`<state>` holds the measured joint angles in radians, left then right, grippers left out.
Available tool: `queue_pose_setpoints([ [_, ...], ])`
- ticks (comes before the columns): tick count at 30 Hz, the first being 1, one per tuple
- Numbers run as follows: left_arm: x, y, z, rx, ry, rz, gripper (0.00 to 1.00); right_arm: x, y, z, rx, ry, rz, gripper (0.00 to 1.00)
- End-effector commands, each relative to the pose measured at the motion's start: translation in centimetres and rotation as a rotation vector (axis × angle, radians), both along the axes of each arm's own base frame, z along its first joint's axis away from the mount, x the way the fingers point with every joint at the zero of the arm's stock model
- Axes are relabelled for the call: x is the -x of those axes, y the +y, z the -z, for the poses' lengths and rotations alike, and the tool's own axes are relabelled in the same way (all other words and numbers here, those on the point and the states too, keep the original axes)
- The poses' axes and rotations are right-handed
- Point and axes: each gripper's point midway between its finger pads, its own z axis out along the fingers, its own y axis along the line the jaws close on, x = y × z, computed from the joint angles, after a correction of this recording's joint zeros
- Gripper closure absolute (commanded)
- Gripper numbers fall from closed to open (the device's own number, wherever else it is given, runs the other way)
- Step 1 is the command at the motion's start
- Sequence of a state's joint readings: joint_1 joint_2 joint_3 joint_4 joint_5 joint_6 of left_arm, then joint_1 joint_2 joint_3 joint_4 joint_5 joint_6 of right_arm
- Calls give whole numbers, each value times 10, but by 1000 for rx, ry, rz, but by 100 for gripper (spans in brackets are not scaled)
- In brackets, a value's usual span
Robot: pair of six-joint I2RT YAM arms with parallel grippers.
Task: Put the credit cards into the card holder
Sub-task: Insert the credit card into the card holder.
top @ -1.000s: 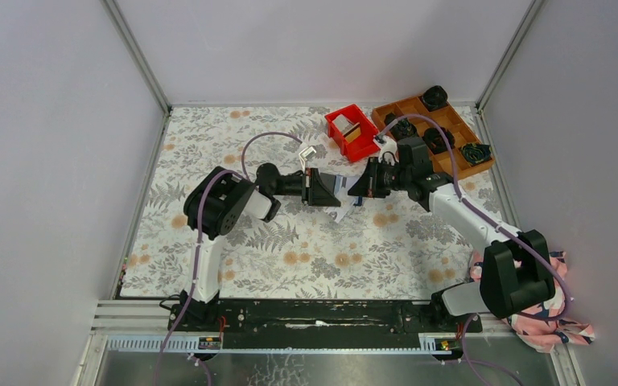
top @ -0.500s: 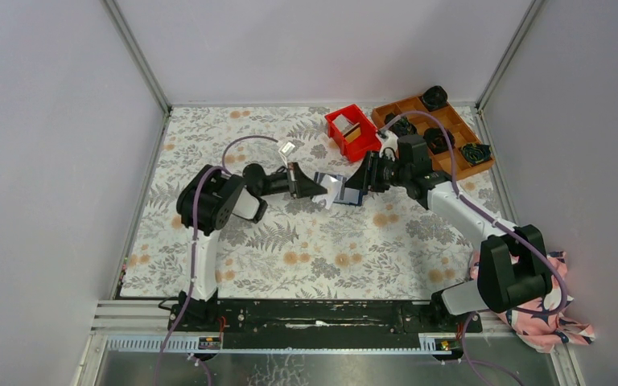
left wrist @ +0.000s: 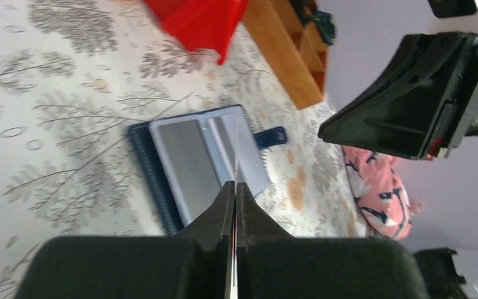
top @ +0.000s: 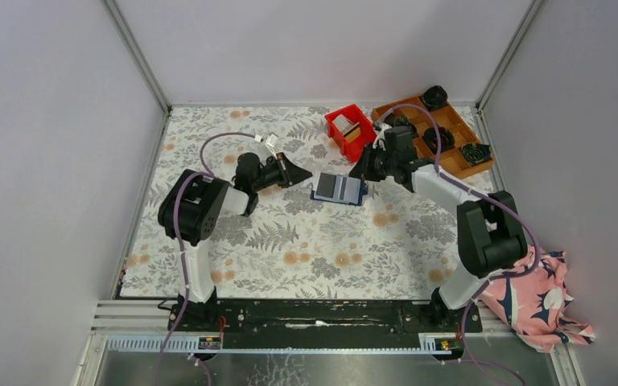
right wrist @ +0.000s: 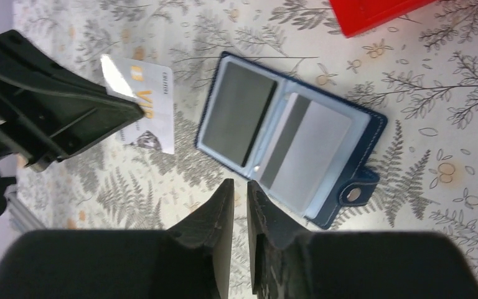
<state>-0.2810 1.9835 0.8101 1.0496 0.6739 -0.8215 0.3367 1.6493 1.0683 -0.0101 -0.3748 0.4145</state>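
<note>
The card holder (top: 338, 189) lies open and flat on the floral table, pale pockets up, snap tab (right wrist: 353, 194) to one side; it also shows in the left wrist view (left wrist: 193, 165) and the right wrist view (right wrist: 286, 134). My left gripper (top: 304, 173) is just left of it, shut on a white credit card (right wrist: 146, 103) with orange lettering. From the left wrist the card is edge-on, a thin line (left wrist: 235, 156) between the pressed jaws (left wrist: 235, 187). My right gripper (top: 360, 170) hovers at the holder's far right corner; its jaws (right wrist: 241, 185) stand a little apart with nothing between them.
A red bin (top: 350, 133) with a pale and a tan flat piece inside stands behind the holder. A wooden grid tray (top: 442, 137) with dark rolled bundles is at the back right. Pink floral cloth (top: 543, 310) lies off the table's right front corner.
The white card went from being held up between both grippers to being held by the left one alone. The right gripper let go and drew back toward the bin; the left pulled back leftward.
</note>
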Motion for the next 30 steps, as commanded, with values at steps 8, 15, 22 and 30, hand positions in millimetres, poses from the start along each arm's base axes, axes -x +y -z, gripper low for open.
queue_pose_setpoints([
  [8, -22, 10, 33, -106, 49, -95, 100, -34, 3, 35, 105, 6, 41, 91],
  [15, -27, 6, 38, -94, 59, -86, 100, -36, 1, 57, 143, 44, 57, 95],
  [22, -27, 5, 46, -88, 73, -86, 100, -35, 0, 69, 156, 67, 62, 97],
  [30, -28, 5, 49, -68, 83, -90, 100, -34, -1, 75, 164, 81, 61, 98],
])
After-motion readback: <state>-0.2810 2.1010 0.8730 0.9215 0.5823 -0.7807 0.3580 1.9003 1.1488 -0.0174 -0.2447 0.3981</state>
